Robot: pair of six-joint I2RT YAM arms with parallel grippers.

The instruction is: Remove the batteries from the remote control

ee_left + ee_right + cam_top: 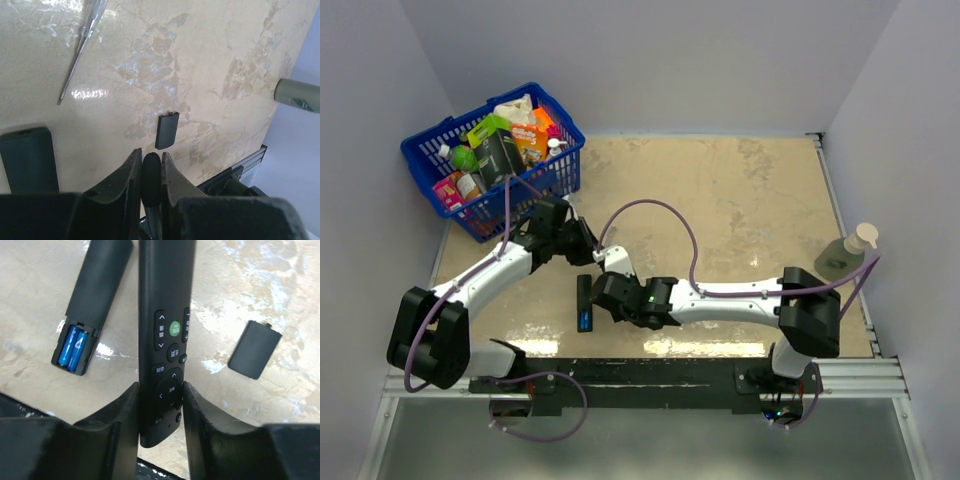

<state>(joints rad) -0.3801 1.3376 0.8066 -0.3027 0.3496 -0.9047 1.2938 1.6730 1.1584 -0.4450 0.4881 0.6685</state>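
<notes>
My right gripper (160, 387) is shut on the button end of a black remote control (167, 315), held above the table with its buttons facing the camera. My left gripper (150, 156) is shut on a black rounded end (151, 180), apparently the other end of that remote. A second black remote (97, 285) lies on the table with its compartment open and two bright blue batteries (72, 346) inside. In the top view this remote (584, 300) lies just left of my right gripper (610, 292) and below my left gripper (582, 245).
A flat black cover piece (255, 349) lies right of the held remote; one also shows in the left wrist view (167, 130). A thin metal tool (80, 50) lies on the table. A blue basket (420, 160) of groceries stands back left. A soap bottle (842, 258) stands at the right edge.
</notes>
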